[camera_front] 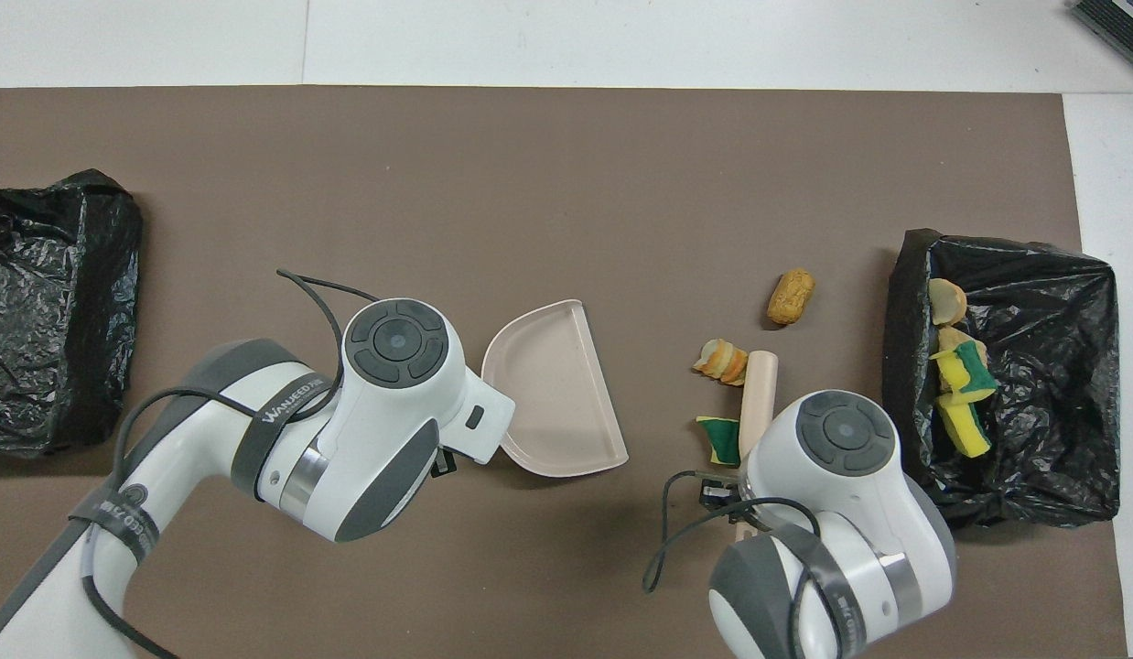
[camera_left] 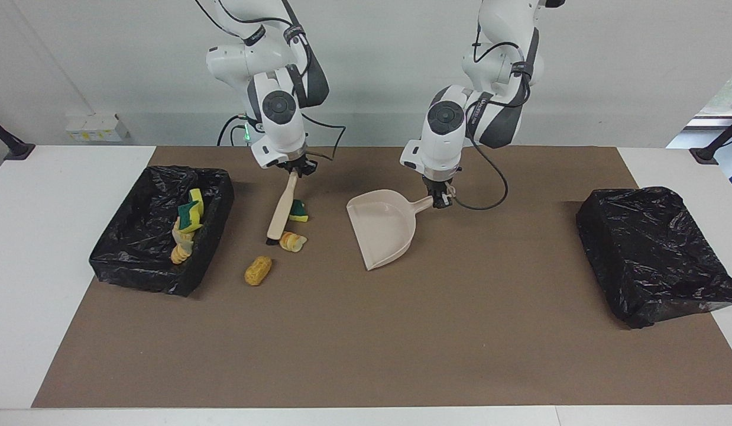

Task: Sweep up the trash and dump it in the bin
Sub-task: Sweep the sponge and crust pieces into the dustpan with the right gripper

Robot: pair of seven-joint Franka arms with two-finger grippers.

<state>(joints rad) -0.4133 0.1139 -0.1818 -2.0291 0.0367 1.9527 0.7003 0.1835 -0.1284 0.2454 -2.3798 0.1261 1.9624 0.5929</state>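
My right gripper (camera_left: 293,172) was clenched on the top of the brush (camera_left: 281,208) handle, the brush slanting down from it to the mat (camera_left: 366,331), bristles touching down just beside the sliced bread bit (camera_left: 293,241). A green-faced sponge chunk (camera_left: 298,211) lay against the brush shaft just under my gripper, on the side toward the dustpan (camera_left: 382,233). A golden roll (camera_left: 258,270) sat a little past the bristles, apart from the other two. Toward my arm's end of the table stood the open bin (camera_left: 219,195), lined in black, with more sponge and bread bits (camera_left: 186,228) already inside. My left gripper (camera_left: 440,202) was clamped on the dustpan's handle, the pan resting on the mat with its open mouth facing the loose trash but well apart from it. Beyond that, at my left arm's end, sat a second black-bagged bin (camera_left: 653,251). I judged the bits light and soft: the sponge would squash and skid easily, the sliced piece might fan apart or tumble, and the roll would likely spin away under a glancing push. None needed gripping; a low, square stroke with the bristles behind each one should have carried them to the pan. On my left forearm band in the overhead view I could read lettering like "WANJEED" (camera_front: 283,403); similar lettering showed on my other arm bands.
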